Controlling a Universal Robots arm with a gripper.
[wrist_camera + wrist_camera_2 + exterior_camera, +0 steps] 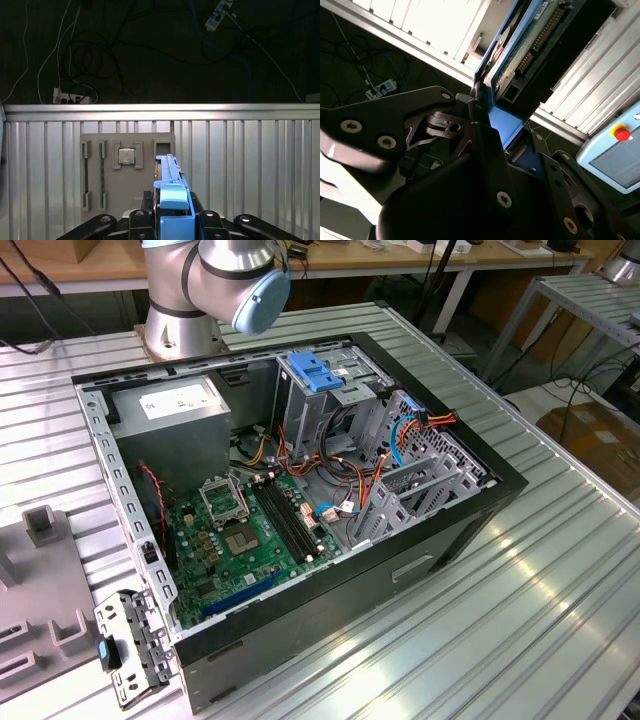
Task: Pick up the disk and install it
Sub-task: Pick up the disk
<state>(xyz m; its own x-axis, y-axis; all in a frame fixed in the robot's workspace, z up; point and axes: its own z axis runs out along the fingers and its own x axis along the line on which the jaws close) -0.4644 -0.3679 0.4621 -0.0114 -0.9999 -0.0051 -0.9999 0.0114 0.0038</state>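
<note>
Claw (pixel 172 212) clamped tight on the disk (pixel 170 172), held edge-on

Black fingers (pixel 200 220) squeezed the disk from both sides, so it sat right between them, its blue rail poking out past the tips. Just beyond the claw, a grey tray (pixel 95 170) lay on the ribbed table (pixel 250 165) with a chip (pixel 126 156) seated in it.
</note>
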